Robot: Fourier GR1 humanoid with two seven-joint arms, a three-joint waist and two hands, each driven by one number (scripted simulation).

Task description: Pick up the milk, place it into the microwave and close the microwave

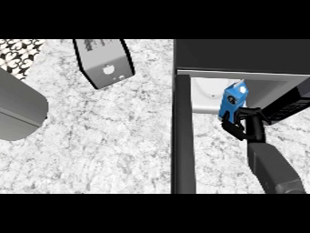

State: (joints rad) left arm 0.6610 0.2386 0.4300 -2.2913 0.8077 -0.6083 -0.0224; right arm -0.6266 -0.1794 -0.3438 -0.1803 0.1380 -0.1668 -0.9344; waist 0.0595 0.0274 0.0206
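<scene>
The milk (232, 100) is a blue carton, tilted, at the mouth of the open microwave (251, 57) at the upper right. My right hand (243, 122) is curled round the carton's lower end and holds it just over the white floor of the microwave's cavity (204, 93). The microwave door (181, 136) stands open, swung out toward me as a tall dark panel left of the hand. My left hand does not show in the head view.
A grey toaster-like appliance (105, 61) lies tilted at the top middle. A large grey curved object (9, 107) fills the left edge. The speckled counter (103, 145) spreads between them and the door.
</scene>
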